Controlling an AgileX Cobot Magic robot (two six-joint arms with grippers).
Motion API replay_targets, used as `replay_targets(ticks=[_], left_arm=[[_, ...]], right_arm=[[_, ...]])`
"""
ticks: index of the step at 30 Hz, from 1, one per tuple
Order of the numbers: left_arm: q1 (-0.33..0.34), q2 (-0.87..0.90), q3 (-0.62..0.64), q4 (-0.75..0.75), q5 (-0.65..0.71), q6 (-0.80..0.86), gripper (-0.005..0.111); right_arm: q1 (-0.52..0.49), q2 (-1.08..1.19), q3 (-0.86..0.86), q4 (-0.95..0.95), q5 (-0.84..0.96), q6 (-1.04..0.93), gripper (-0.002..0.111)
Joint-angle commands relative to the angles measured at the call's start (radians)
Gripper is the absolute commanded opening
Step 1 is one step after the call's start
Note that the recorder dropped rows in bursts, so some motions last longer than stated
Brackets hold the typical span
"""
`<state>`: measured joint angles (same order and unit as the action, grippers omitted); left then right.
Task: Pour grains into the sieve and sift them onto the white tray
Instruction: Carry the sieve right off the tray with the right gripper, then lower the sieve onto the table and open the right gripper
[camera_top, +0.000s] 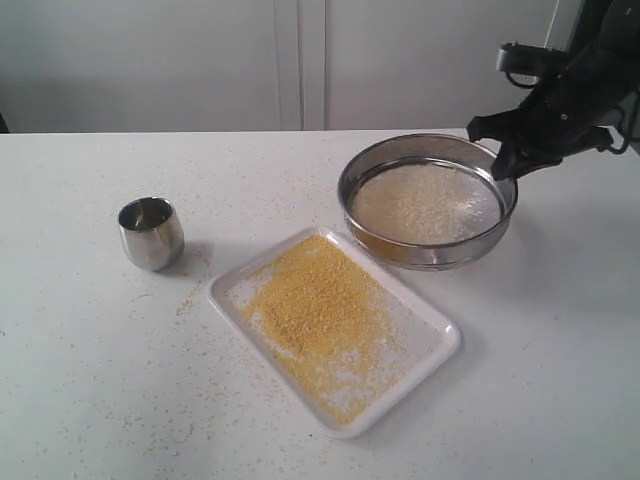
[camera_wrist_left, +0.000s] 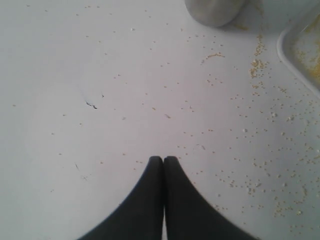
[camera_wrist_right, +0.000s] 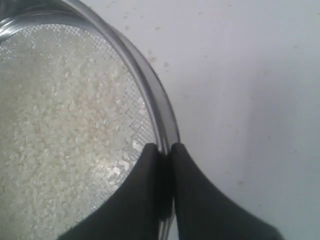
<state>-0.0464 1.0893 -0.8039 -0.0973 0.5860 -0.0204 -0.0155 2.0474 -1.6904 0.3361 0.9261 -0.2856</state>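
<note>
1. The bench (camera_top: 100, 380) is white and flat.
2. The sieve (camera_top: 430, 256) is a wide round steel ring near the far right edge of the bench. It is just beside the far edge of the white tray (camera_top: 432, 330). It is lifted off the bench.
3. Pale bits (camera_top: 425, 200) cover the wire mesh inside the sieve.
4. The right gripper (camera_top: 503, 165) pinches the far right side of the sieve's rim. One black finger (camera_wrist_right: 145, 200) is inside the ring and the other is outside, pressed tight on the steel.
5. The white tray lies in the middle of the bench, turned at a slant. A big patch of yellow meal (camera_top: 315, 310) is spread over it.
6. A small steel cup (camera_top: 150, 232) stands upright on the left side of the bench, apart from the tray.
7. The left gripper (camera_wrist_left: 163, 159) hangs over a bare part of the bench. Its two fingers are pressed together with nothing between them.
8. Loose grains (camera_wrist_left: 255, 65) lie scattered on the bench near the cup and the tray's corner.
</note>
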Motion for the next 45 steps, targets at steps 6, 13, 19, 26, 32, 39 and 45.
replay_targets(ticks=[6,13,19,26,32,39,45], left_arm=[[-0.006,-0.008,0.006,-0.005,0.012,-0.001,0.000],[-0.006,-0.008,0.006,-0.005,0.012,-0.001,0.000],[-0.006,-0.008,0.006,-0.005,0.012,-0.001,0.000],[-0.006,-0.008,0.006,-0.005,0.012,-0.001,0.000],[-0.006,-0.008,0.006,-0.005,0.012,-0.001,0.000],[-0.006,-0.008,0.006,-0.005,0.012,-0.001,0.000],[-0.006,-0.008,0.006,-0.005,0.012,-0.001,0.000]], right_arm=[[-0.074,0.018,-0.010,0.034,-0.091,0.041,0.000],[-0.074,0.076,-0.010,0.036,-0.129,0.041,0.000],[-0.074,0.105,-0.010,0.036,-0.175,0.047,0.000],[-0.074,0.140,-0.010,0.036,-0.170,0.047,0.000],[-0.074,0.158,-0.010,0.034,-0.164,0.047,0.000],[-0.074,0.159,-0.010,0.027,-0.156,0.034,0.025],[-0.074,0.152,-0.010,0.021,-0.144,0.019,0.041]])
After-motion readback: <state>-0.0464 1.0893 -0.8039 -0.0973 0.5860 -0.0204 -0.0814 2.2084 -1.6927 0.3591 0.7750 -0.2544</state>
